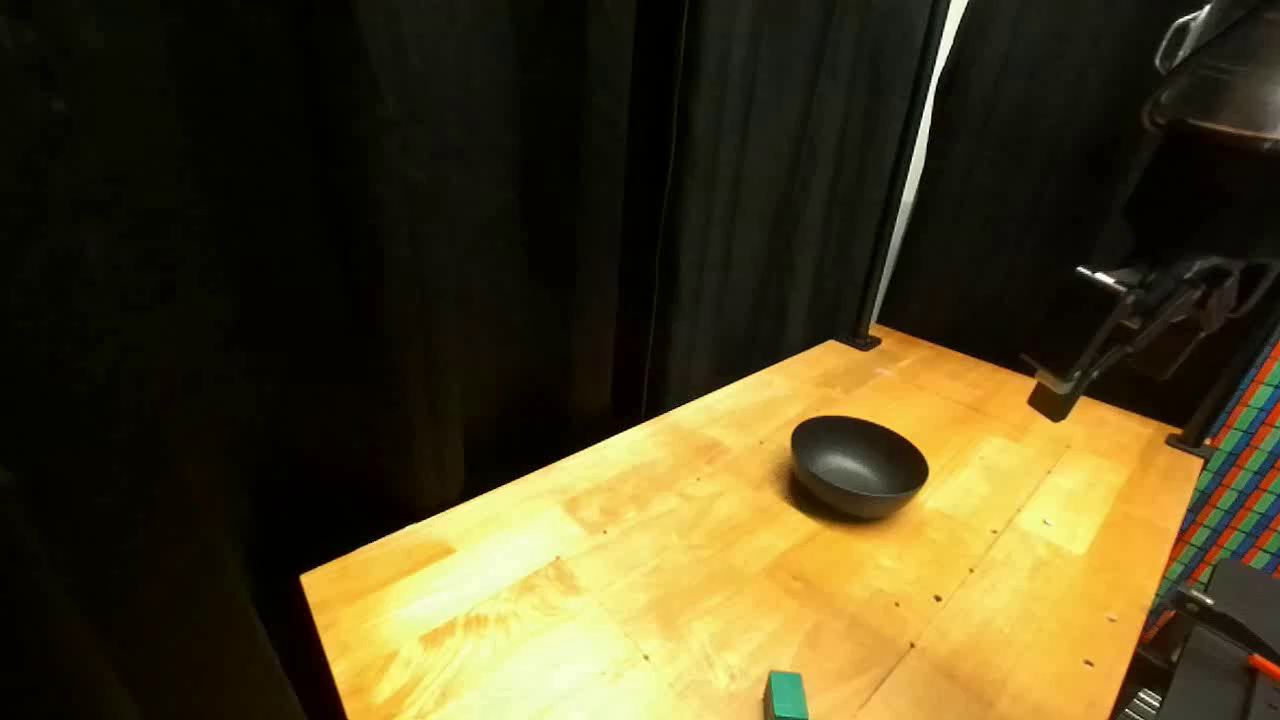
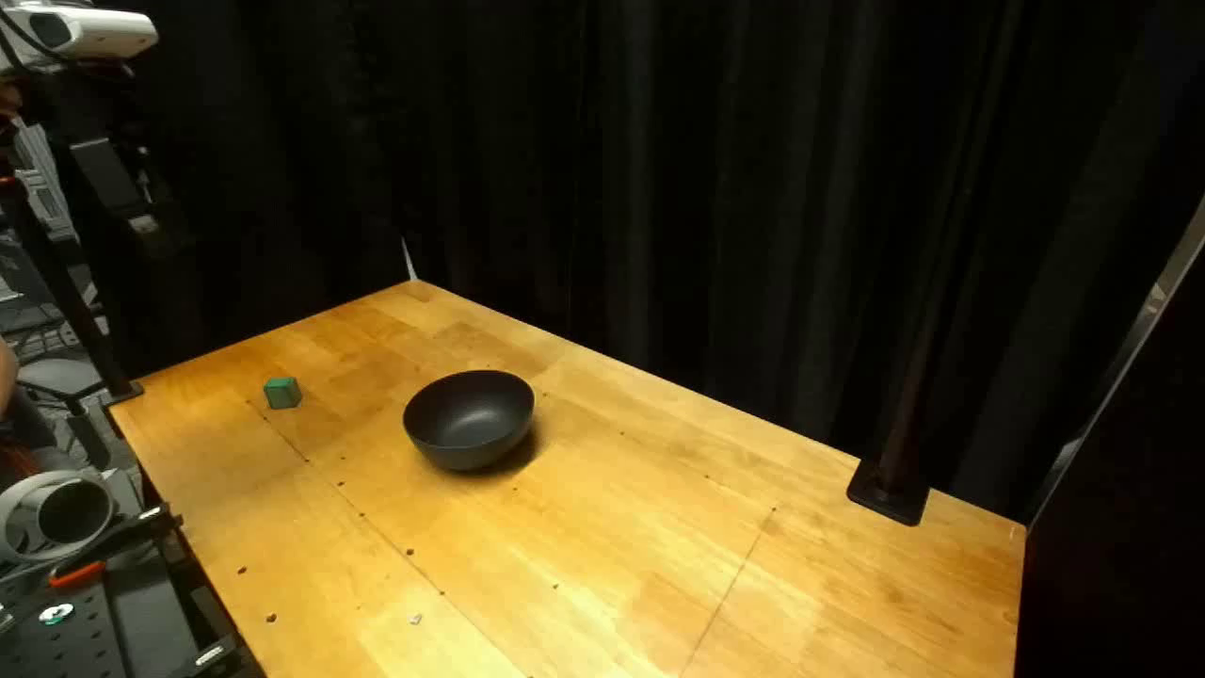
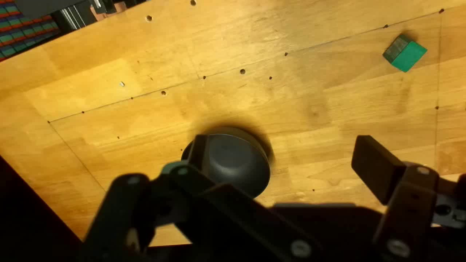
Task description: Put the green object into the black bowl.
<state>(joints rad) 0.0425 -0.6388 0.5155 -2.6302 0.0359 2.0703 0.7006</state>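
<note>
Well apart from the black bowl (image 3: 236,163), above it and to its right in the wrist view, lies the green block (image 3: 405,54) on the wooden table (image 3: 327,112); the gripper (image 3: 280,154) hangs with its gap overlapping the right part of the bowl, so that the block lies upward and rightward of that gap, past the finger farther from the bowl; the two fingers (image 3: 378,167) stand wide apart and grasp nothing; in an exterior view the block (image 1: 787,697) appears below the bowl, cut by the frame, with the gripper raised, above and to the right of the bowl, not touching it. Note the slant of the block's sides to the line joining the fingertips; its green face looks longer along the lower-left to upper-right diagonal, though the true long axis cannot be told. By judgement, the block is not yet taken; the coming move seems to call for travel away from the bowl toward the block, probably with a wrist turn before descent.
</note>
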